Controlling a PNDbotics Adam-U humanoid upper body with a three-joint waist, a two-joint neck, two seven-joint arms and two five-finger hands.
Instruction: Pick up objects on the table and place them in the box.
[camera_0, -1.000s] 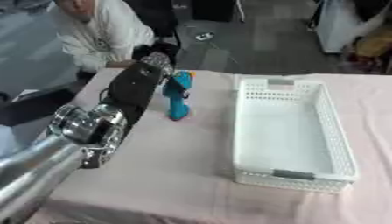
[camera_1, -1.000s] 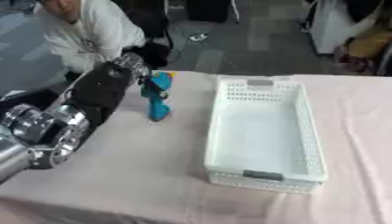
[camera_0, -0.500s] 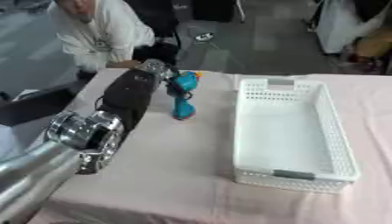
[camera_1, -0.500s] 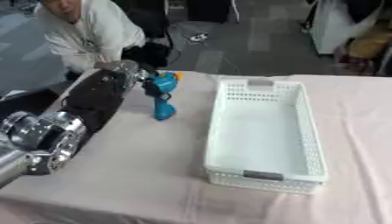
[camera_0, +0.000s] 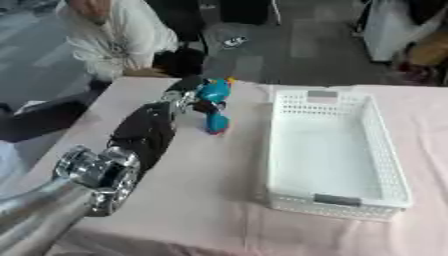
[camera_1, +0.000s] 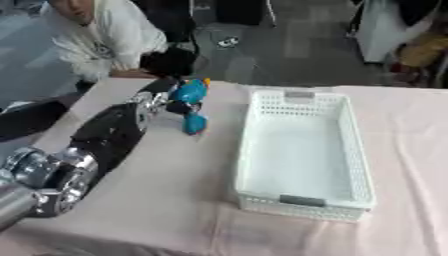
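Observation:
A blue toy tool (camera_0: 213, 108) with a yellow tip stands on the pink table near its far edge, just left of the box. The box is a white perforated basket (camera_0: 276, 150), and nothing shows inside it. My left arm reaches in from the lower left. Its hand (camera_0: 185, 98) is at the toy's upper part, with dark fingers (camera_1: 179, 106) curled across the toy's middle. The toy's base still looks close to the cloth. My right hand shows in neither view.
The pink tablecloth (camera_0: 197, 195) spreads in front of the basket and under my left arm. The table's far edge runs just behind the toy, with grey floor beyond. The left table edge lies close to my forearm.
My left hand has turned at the blue toy and its fingers have curled round it. The whole picture has also shifted a little.

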